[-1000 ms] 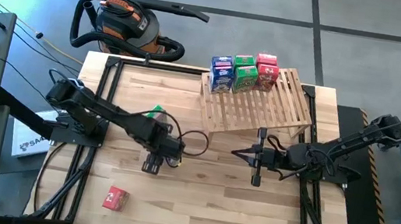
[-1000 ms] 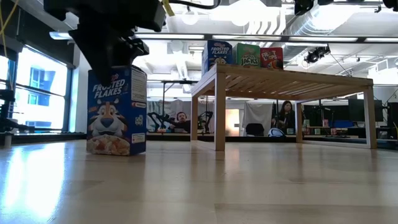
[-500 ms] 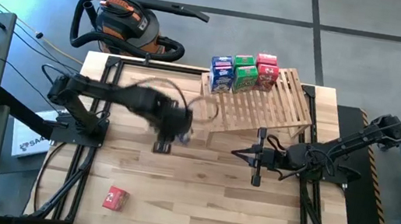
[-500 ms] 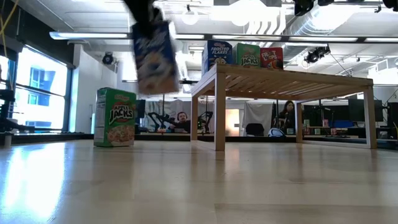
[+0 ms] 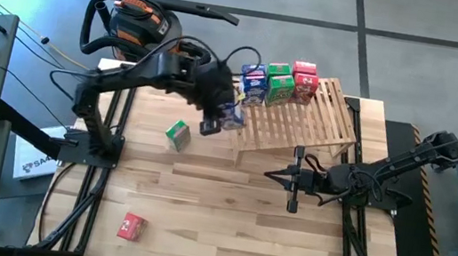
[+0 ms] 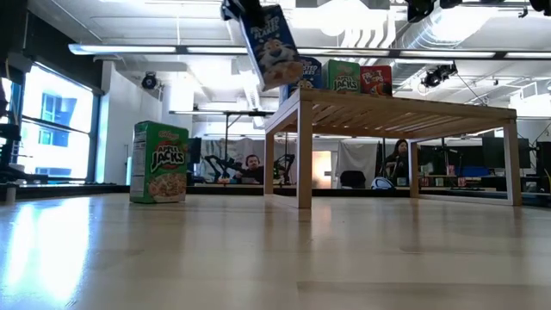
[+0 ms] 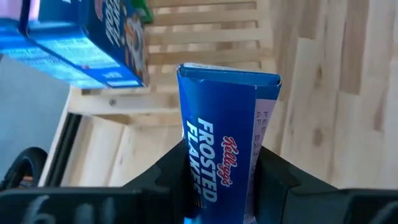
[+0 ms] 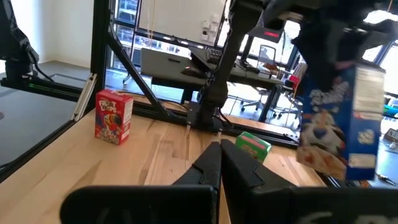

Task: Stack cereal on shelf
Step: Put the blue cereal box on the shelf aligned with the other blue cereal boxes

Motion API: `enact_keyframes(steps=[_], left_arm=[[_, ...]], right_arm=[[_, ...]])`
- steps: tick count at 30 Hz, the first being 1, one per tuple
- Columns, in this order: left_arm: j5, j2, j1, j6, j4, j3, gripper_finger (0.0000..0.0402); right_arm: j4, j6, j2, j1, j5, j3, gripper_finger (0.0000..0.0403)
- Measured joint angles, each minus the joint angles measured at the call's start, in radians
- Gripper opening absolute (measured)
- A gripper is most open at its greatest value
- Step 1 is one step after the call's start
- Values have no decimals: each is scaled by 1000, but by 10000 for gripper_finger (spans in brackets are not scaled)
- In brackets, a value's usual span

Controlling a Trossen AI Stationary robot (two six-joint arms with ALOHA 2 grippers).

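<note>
**mod_a:** High view puts the left tool (image 5: 215,117) up in the air at the shelf's near-left corner, clamped on a blue cereal box (image 5: 232,117). The left wrist view makes it obvious: both fingers squeezing the sides of the Frosted Flakes carton, with the shelf (image 5: 302,120) slats right ahead of it and another blue box (image 7: 81,43) already sitting there, just past the one it's carrying.

**mod_b:** So how far along, you reckon?

**mod_a:** Well over half, I'd say. Beyond the tool, at the shelf's far end, I count roughly five stacked boxes (image 5: 279,81): blue, green and red ones, hard to split them cleanly. The one in the tool isn't placed yet.

**mod_b:** And what's left on the counter?

**mod_a:** Just behind the tool, a green box (image 5: 178,134) standing on the counter (image 5: 198,222). Way further back toward the near edge, a red box (image 5: 132,227) standing on its own. I can't see any others.

**mod_b:** Right arm doing anything?

**mod_a:** Nope. The right tool (image 5: 280,178) sits well above the counter in front of the shelf, fingers pressed together, holding nothing.
</note>
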Motion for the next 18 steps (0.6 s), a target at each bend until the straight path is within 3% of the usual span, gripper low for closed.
enact_keyframes(steps=[9, 18], left_arm=[[-30, 173, 25, 72, -14, 168, 113], [-56, 202, 25, 92, -5, 193, 131]], right_arm=[[-3, 0, 0, 0, -8, 0, 0], [-16, 0, 0, 0, -10, 0, 0]])
